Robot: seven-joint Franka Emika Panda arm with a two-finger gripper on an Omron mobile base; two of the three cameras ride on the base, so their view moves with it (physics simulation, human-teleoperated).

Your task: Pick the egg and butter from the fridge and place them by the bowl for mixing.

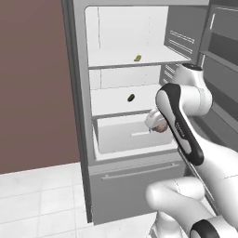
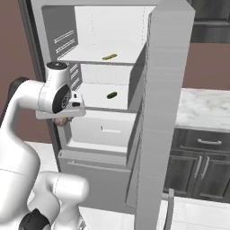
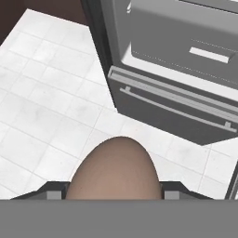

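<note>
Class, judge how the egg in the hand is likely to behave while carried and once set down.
The egg looks smooth and rounded, so it may slip between the hand's fingers. Set down, it would probably roll. It is likely fragile if squeezed hard.

You have one brownish-pink egg and one tall grey-silver fridge with a white interior. Inside it you can count two white shelves, one white drawer, one thin yellow stick of butter and one small dark green oblong item. There is one marble-topped counter beside the fridge.
</note>
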